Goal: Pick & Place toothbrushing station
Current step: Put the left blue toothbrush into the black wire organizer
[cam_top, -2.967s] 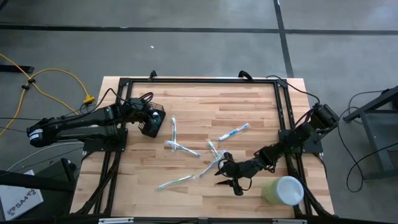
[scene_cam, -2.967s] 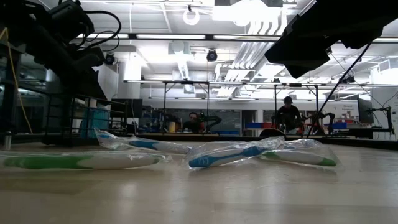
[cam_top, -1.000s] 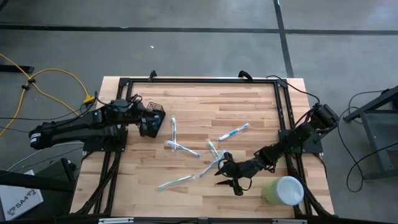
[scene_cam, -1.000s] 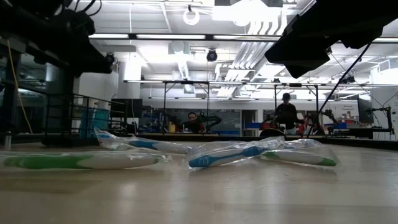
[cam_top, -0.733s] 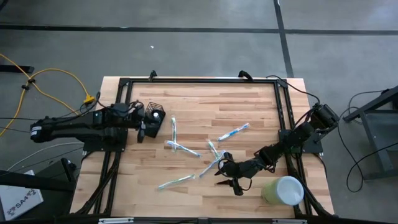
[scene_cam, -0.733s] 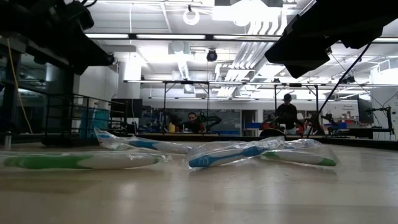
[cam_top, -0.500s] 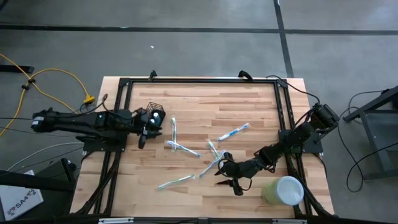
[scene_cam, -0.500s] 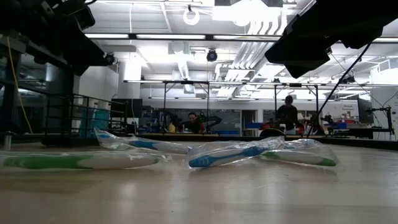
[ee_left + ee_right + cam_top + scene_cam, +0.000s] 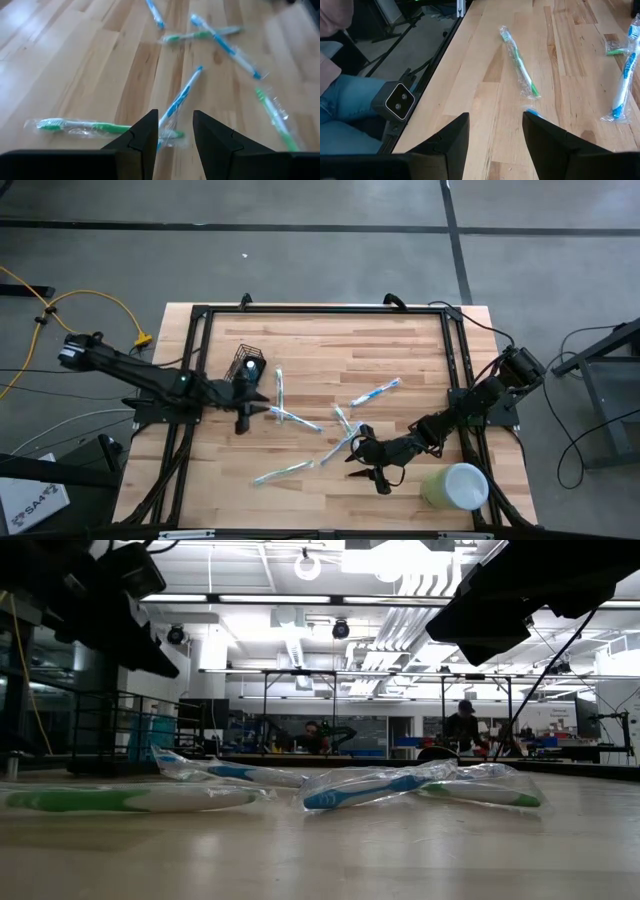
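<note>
Several wrapped toothbrushes lie scattered over the middle of the wooden table, and they are the clutter around both arms. Farthest left in the high view, yellow cables trail over the grey floor beside the table. Next comes the left arm, reaching in from the left edge, with the left gripper well above the boards, its fingers parted and empty; through the left wrist view a blue toothbrush runs right between the two fingertips, with a green toothbrush crossing just beside them. The black wire-mesh toothbrushing station stands on the table just beside that gripper, toward the far edge, held by nothing. To its right a blue-and-white brush lies near the holder, then a crossed pair, a long brush nearer the front edge, and one more toward the right. The right gripper is held well above the table at the front right, fingers spread wide and holding nothing, with a green brush lying ahead of it in the right wrist view. Rightmost stands the pale green cup, white inside, near the front right corner. A person's jeans-clad leg shows off the table's edge.
</note>
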